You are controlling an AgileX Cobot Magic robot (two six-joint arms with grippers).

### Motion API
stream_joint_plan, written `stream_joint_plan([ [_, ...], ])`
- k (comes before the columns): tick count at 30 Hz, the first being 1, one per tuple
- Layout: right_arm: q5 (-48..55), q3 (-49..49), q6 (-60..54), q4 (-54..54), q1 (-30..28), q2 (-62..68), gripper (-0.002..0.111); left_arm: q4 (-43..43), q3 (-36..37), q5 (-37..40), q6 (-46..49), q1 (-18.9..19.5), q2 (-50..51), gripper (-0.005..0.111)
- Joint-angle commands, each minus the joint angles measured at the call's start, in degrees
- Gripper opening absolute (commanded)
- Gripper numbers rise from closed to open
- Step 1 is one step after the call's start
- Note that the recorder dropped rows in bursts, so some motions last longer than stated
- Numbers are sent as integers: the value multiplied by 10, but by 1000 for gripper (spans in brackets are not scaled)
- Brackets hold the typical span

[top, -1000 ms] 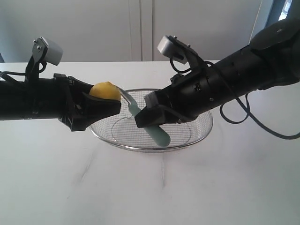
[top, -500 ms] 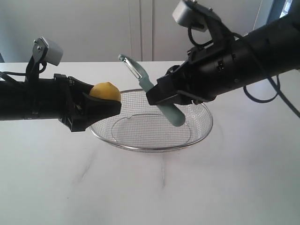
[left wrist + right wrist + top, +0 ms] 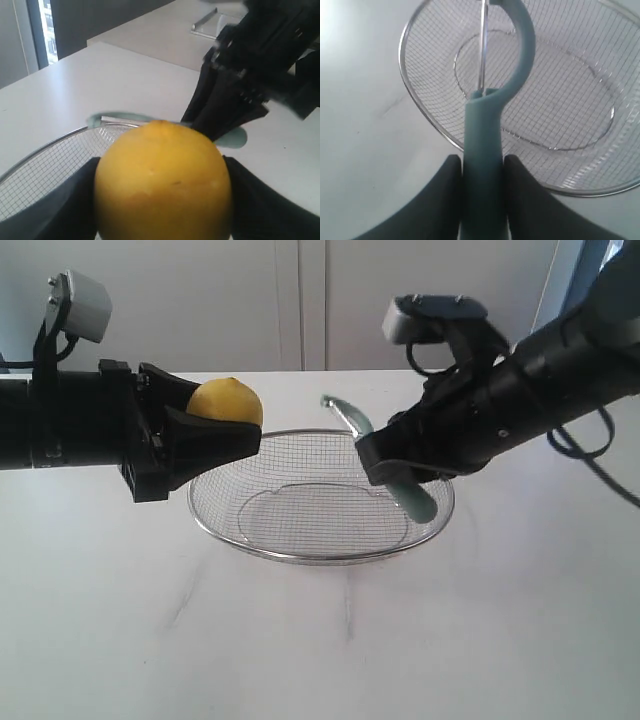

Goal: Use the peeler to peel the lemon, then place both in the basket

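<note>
left fingers point(image 3: 212, 443) clamp the lemon point(image 3: 226, 402); right fingers point(image 3: 442, 200) pinch the peeler point(image 3: 484, 130), its blade point(image 3: 482, 50) plain from the right wrist, seemingly over the basket point(image 3: 300, 536).

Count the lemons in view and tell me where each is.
1. The small round yellow lemon is clamped in the left hand, held in the air near the rim of the silver wire-mesh basket. None seems hidden.
</note>
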Motion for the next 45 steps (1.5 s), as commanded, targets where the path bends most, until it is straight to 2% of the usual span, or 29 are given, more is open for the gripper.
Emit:
stream_joint_plan([
  [1, 18, 2, -19, 56, 7, 61, 0, -5, -4, 15, 0, -1, -9, 0],
  [9, 28, 2, -36, 101, 35, 83, 0, -5, -4, 9, 0, -1, -9, 0],
  [30, 66, 0, -42, 171, 35, 83, 0, -6, -3, -4, -2, -1, 62, 0],
  [45, 83, -2, -63, 199, 35, 67, 0, -6, -3, -1, -2, -1, 63, 0],
])
